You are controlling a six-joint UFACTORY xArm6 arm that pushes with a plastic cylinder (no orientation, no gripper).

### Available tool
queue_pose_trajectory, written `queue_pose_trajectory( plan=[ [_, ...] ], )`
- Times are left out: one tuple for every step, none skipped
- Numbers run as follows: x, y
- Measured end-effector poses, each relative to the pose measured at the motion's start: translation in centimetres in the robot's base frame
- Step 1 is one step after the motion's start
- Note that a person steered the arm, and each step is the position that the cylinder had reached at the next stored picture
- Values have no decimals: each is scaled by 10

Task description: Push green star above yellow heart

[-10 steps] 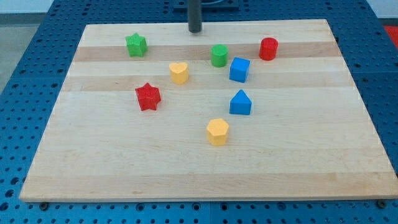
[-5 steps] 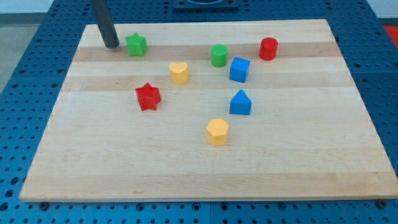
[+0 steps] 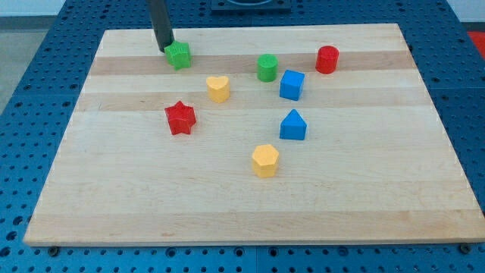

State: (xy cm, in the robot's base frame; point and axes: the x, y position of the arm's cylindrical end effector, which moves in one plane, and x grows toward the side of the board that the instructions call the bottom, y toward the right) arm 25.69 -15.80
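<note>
My tip (image 3: 166, 48) – a bare rod, no fingers to open or close – touches the green star (image 3: 179, 54) at its ten o'clock, with the yellow heart (image 3: 218, 88) off toward the star's four o'clock.

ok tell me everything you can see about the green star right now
The green star is a small, chunky block of matte green, plastic-looking material, lying flat near the top left of the wooden board. My tip is pressed against its upper-left side. The yellow heart sits below and to its right, apart from it. No other block touches it.
</note>
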Motion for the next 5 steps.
queue_pose_trajectory(
  plan=[
    [37, 3],
    [56, 14],
    [42, 19],
    [16, 8],
    [19, 14]
  ],
)
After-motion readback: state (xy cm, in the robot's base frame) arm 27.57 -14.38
